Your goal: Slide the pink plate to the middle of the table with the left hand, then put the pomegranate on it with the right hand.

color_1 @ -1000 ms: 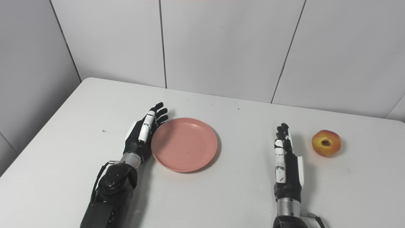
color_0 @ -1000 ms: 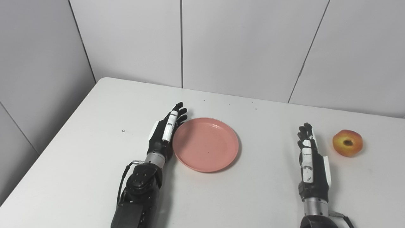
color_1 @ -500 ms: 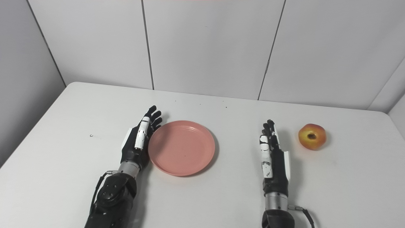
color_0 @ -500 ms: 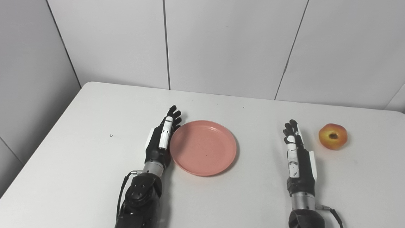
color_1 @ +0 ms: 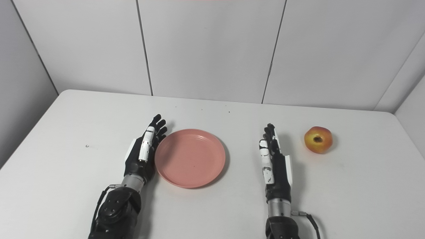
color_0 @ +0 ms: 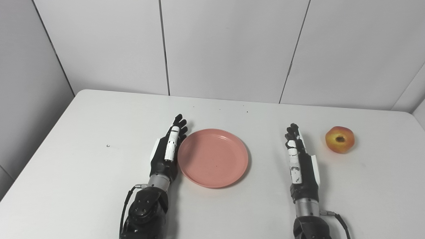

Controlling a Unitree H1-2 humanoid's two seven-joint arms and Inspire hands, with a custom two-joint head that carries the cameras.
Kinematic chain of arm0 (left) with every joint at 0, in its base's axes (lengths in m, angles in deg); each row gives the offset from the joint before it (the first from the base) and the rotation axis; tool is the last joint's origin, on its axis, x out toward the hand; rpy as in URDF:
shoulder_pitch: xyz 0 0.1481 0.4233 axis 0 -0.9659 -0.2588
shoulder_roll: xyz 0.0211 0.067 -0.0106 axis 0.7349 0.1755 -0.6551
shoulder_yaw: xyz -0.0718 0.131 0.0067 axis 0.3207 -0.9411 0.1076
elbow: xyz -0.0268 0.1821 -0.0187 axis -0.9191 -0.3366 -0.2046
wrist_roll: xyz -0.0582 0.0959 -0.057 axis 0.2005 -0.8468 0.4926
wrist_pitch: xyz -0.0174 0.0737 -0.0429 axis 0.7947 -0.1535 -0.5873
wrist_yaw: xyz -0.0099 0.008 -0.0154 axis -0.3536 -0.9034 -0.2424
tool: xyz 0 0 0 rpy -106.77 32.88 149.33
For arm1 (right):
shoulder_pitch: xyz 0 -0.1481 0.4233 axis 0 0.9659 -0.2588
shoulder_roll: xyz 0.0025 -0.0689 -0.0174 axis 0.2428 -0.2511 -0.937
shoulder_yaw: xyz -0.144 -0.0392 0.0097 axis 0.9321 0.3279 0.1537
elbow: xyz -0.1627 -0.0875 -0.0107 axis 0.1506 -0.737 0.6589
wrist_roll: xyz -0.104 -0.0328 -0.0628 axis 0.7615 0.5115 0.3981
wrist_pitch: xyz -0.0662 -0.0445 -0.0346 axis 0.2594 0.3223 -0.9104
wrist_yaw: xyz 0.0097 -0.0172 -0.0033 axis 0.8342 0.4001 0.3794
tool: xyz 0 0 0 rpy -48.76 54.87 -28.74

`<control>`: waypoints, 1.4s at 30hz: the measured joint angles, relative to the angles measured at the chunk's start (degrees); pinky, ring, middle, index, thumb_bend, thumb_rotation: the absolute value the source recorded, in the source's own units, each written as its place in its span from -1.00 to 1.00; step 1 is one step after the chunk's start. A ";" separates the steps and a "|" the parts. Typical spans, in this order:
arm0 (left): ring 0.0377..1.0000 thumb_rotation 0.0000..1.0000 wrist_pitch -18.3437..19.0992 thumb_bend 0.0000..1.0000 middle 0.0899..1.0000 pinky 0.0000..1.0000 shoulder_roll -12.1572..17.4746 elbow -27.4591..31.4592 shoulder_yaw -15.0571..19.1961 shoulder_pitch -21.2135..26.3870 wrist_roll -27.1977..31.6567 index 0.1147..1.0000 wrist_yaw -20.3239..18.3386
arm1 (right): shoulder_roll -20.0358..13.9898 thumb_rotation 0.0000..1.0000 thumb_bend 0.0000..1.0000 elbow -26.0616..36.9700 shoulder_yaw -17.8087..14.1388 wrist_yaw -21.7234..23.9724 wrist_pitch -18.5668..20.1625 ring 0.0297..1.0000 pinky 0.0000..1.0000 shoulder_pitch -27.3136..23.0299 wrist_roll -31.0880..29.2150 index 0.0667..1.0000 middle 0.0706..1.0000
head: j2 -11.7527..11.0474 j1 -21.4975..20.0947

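Pink plate [color_0: 213,158] lies flat on the white counter [color_0: 83,172], near the counter's middle, a little toward its left. Nothing rests on it.

Left hand [color_0: 167,151] stands on edge along the plate's left rim, palm facing the plate, touching or just short of it; contact cannot be told. Its fingers [color_0: 177,126] are stretched straight, close together, pointing toward the far wall, holding nothing.

Right hand [color_0: 299,159] stands on edge too, to the right of the plate and apart from it, fingers [color_0: 292,131] straight and close together, pointing away from the robot, holding nothing.

Pomegranate [color_0: 339,139] sits on the counter beyond and to the right of the right hand, apart from its fingertips, well apart from the plate. Skin red and yellow, dark crown end turned toward the camera.

Grey panelled wall [color_0: 229,46] behind the counter. A small dark speck [color_0: 108,145] on the counter, left of the left hand.
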 measured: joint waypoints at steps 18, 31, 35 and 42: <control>0.94 1.00 -2.78 -0.43 0.93 0.99 -2.35 0.20 -3.92 -2.08 -1.83 0.90 0.00 | 0.56 1.00 0.04 0.35 0.69 -1.03 0.48 0.89 0.91 0.05 1.52 0.89 0.88 | 0.97 -1.68; 0.92 1.00 -4.57 -0.42 0.91 0.94 -3.06 0.43 -6.12 -3.19 -4.52 0.86 0.31 | 0.40 1.00 0.05 1.11 0.86 -0.70 0.68 0.89 0.91 0.56 0.35 0.90 0.88 | 2.37 -0.01; 0.93 1.00 -4.52 -0.37 0.92 0.97 -3.58 0.76 -6.52 -3.61 -4.78 0.86 0.39 | 0.29 1.00 0.07 1.24 0.93 -0.44 0.77 0.88 0.91 0.63 0.22 0.89 0.87 | 2.72 0.43; 0.94 1.00 -4.44 -0.40 0.92 0.98 -4.14 2.16 -6.79 -4.33 -4.73 0.87 0.37 | 0.30 1.00 0.07 1.85 0.91 -0.31 1.56 0.87 0.91 1.06 -0.38 0.88 0.86 | 2.99 0.34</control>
